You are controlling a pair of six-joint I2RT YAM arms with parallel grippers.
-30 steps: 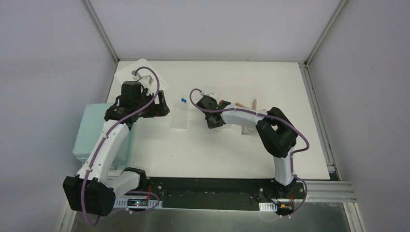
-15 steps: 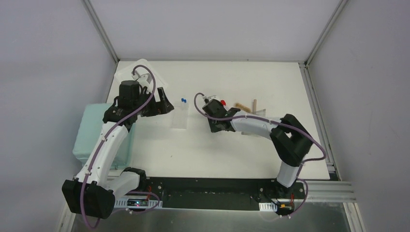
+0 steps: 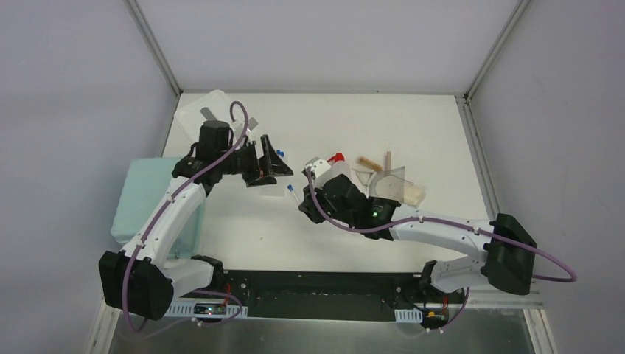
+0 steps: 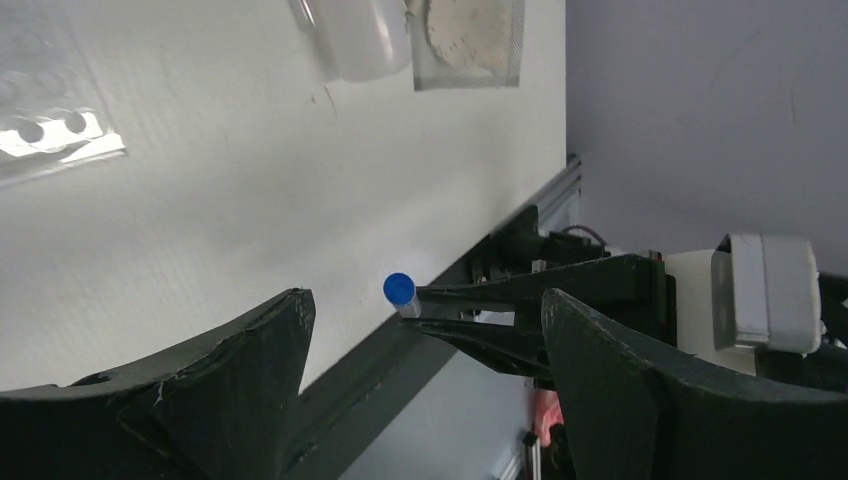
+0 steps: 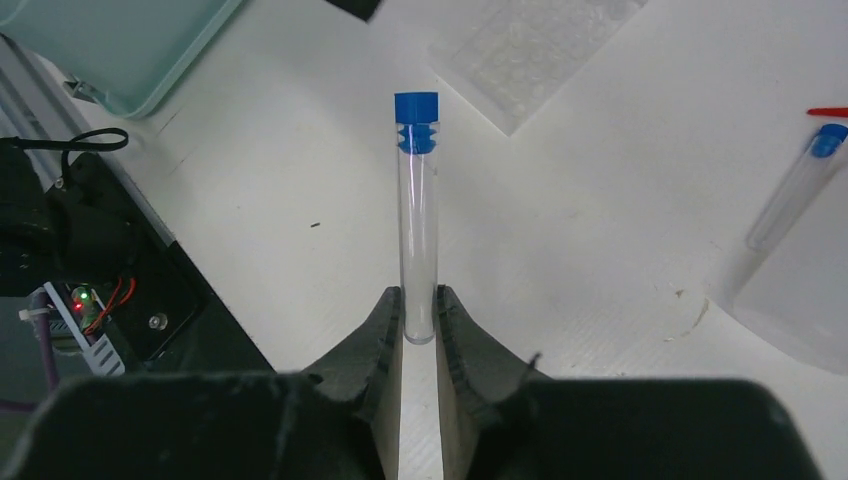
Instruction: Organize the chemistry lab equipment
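My right gripper (image 5: 419,300) is shut on the bottom end of a clear blue-capped tube (image 5: 418,215) and holds it out over the table. In the top view that tube (image 3: 292,191) points from the right gripper (image 3: 299,199) toward my left gripper (image 3: 274,167). My left gripper (image 4: 425,300) is open and holds nothing. The tube's blue cap (image 4: 399,289) shows in the gap between its fingers, and I cannot tell how near it is. The clear tube rack (image 5: 530,45) lies flat under the left gripper. A second tube (image 5: 795,190) lies by the white squeeze bottle (image 3: 336,171).
A clear funnel (image 3: 363,177), a wire gauze mat (image 3: 402,184) and wooden-handled tools (image 3: 368,160) sit right of the bottle. The pale teal bin (image 3: 147,203) stands at the left edge. A clear lid-like piece (image 3: 210,110) lies at the back left.
My right arm has swung left and toward the near edge, carrying the tube away from the bottle. My left gripper has moved right over the rack toward it.
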